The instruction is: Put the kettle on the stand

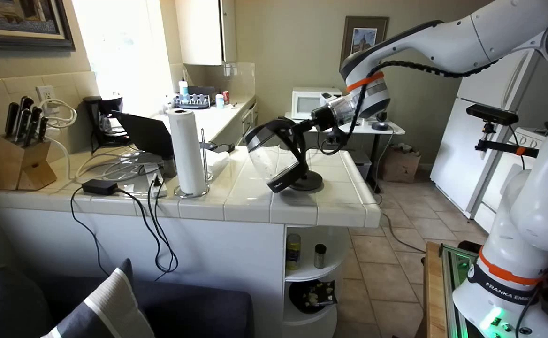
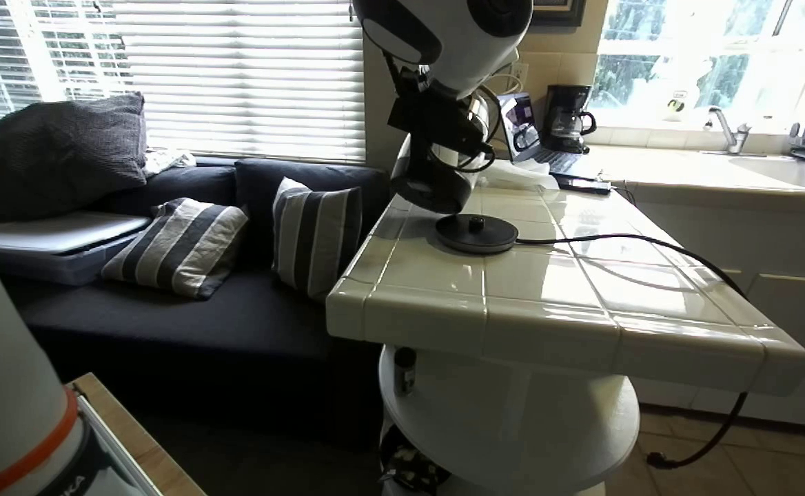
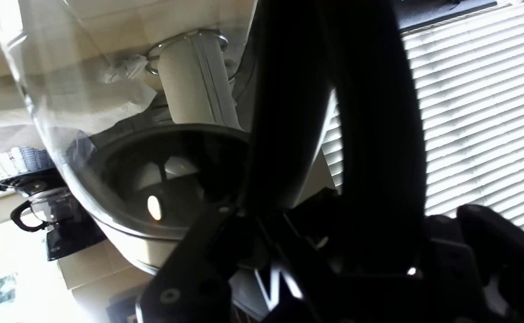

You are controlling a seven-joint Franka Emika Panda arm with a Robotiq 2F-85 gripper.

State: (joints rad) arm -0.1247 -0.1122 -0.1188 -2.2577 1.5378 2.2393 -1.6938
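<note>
In both exterior views the kettle (image 1: 287, 179) (image 2: 429, 191) hangs over the counter, its glass body leaning and its dark bottom band tilted. My gripper (image 1: 299, 126) is shut on its black handle (image 1: 298, 149), which fills the middle of the wrist view as a dark loop (image 3: 381, 134). There the clear body (image 3: 123, 179) spreads to the left, while the finger pads are lost in shadow. The stand (image 1: 314, 182) (image 2: 482, 238), a flat black disc with a raised centre, lies on the tiles beside and below the kettle's base. Whether the two touch cannot be told.
A paper-towel roll (image 1: 187, 155) stands left of the kettle on the tiled counter (image 1: 344, 206), beyond it a laptop (image 1: 145, 134). From the stand a black cord (image 2: 623, 236) runs over the counter's edge. A power adapter (image 1: 99, 187) and knife block (image 1: 23, 159) sit farther left.
</note>
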